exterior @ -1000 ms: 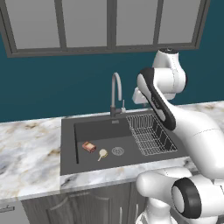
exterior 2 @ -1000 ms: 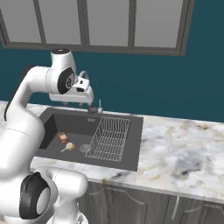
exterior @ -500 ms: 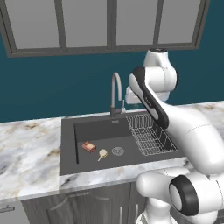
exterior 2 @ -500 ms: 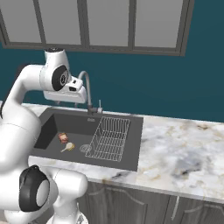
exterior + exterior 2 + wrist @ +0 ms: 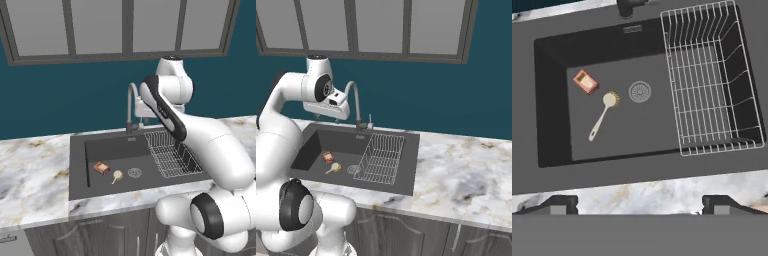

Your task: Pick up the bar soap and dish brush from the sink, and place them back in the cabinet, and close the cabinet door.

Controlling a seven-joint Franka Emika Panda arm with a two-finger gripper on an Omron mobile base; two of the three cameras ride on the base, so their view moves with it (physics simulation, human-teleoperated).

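Seen from the hand, looking down into the sink [image 5: 557, 150]. Landmark: the round drain [image 5: 640, 92] in the basin floor. Left of the drain, and slightly farther from the hand, lies the bar soap [image 5: 586, 81], an orange-red block with a paler face, flat on the floor near the basin's left wall. Between soap and drain lies the dish brush [image 5: 603, 113]: its round head sits just beside the drain, its thin handle slanting away toward the hand and to the left. Soap and brush lie close together but apart. Right of the drain stands the wire dish rack [image 5: 712, 80], filling the right part of the sink. The faucet [image 5: 629, 6] base stands behind the drain on the sink's back ledge.

The gripper [image 5: 640, 204] hangs high above the sink, its two fingertips [image 5: 559, 204] spread wide with nothing between them. Soap and brush both lie well apart from it, below and ahead, left of its midline.

From the base cameras, the soap [image 5: 101, 168] [image 5: 328, 158] and brush [image 5: 117, 175] [image 5: 334, 168] lie left of the drain [image 5: 134, 172] [image 5: 354, 169].
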